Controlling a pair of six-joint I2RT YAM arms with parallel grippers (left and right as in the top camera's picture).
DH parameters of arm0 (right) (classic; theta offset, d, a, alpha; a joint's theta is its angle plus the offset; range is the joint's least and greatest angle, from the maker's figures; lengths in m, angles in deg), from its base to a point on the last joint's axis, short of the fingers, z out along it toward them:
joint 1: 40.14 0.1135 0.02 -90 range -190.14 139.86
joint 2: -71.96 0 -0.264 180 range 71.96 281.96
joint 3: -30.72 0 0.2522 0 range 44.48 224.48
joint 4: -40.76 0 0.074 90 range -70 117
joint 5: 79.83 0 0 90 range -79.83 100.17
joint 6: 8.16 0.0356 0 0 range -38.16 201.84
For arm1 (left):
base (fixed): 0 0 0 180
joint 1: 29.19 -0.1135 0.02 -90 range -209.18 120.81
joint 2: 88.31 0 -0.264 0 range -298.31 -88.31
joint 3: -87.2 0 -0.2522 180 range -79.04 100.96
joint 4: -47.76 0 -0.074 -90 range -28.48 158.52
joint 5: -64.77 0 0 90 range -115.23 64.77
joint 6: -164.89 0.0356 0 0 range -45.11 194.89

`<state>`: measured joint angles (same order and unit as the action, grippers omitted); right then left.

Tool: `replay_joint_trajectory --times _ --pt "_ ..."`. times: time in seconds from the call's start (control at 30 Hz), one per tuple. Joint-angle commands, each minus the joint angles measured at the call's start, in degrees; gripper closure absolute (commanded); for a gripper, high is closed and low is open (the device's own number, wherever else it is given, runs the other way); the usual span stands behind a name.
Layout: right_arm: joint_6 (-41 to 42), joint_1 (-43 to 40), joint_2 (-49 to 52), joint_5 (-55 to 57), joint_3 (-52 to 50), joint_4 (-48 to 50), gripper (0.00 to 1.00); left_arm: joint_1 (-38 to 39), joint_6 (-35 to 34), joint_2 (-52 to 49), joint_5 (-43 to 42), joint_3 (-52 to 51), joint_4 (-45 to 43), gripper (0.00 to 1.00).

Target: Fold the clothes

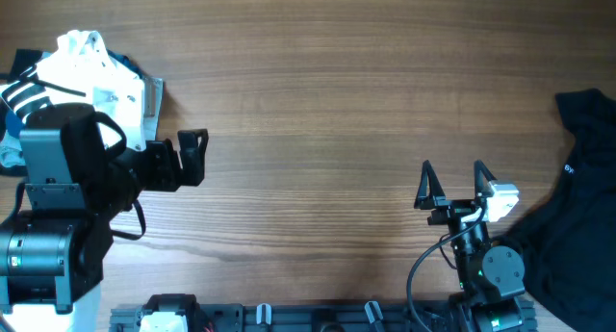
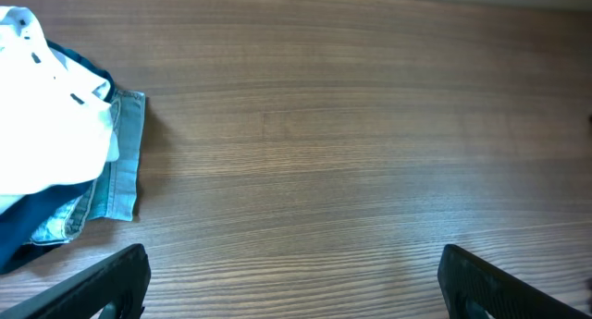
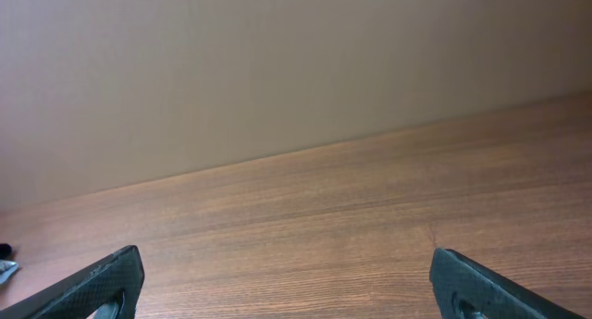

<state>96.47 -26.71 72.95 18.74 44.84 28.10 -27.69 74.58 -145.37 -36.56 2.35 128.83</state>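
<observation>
A stack of folded clothes [image 1: 96, 82] lies at the far left of the table, white garment on top, light denim [image 2: 120, 162] and dark blue cloth beneath; it also shows in the left wrist view [image 2: 46, 125]. A loose black garment [image 1: 577, 207] lies crumpled at the right edge. My left gripper [image 1: 192, 159] is open and empty, just right of the stack; its fingertips frame bare wood in the left wrist view [image 2: 291, 282]. My right gripper [image 1: 452, 183] is open and empty, left of the black garment, over bare wood in the right wrist view [image 3: 287, 282].
The wooden table [image 1: 318, 101] stretches between the two arms. The left arm's base [image 1: 43, 245] stands at the front left, the right arm's base [image 1: 491, 274] at the front right. A rail with clips [image 1: 289, 318] runs along the front edge.
</observation>
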Motion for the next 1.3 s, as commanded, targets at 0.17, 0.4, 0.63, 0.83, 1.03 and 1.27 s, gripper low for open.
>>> replay_joint_trajectory --times 0.17,0.4,0.63,0.83,1.03,1.27 --pt "-0.72 -0.33 -0.57 -0.94 -0.07 0.09 0.00 0.31 -0.13 -0.13 0.52 0.00 0.07 0.00" --pt "-0.70 -0.33 -0.57 -0.94 -0.07 0.09 0.00 0.31 -0.15 -0.11 0.52 0.00 0.09 0.00" --pt "-0.68 -0.33 -0.57 -0.94 -0.07 0.09 0.00 0.33 -0.13 -0.37 1.88 0.00 -0.39 0.00" --pt "-0.70 -0.33 -0.57 -0.94 -0.07 0.09 0.01 0.31 0.74 -0.37 2.97 -0.02 -5.97 0.00" --pt "-0.70 -0.33 -0.57 -0.94 -0.07 0.09 0.01 -0.44 6.62 4.87 3.06 -4.20 -18.75 0.00" --pt "-0.70 -0.33 -0.57 -0.94 -0.07 0.09 0.00 -1.20 7.41 17.16 3.02 -19.65 -31.87 0.00"
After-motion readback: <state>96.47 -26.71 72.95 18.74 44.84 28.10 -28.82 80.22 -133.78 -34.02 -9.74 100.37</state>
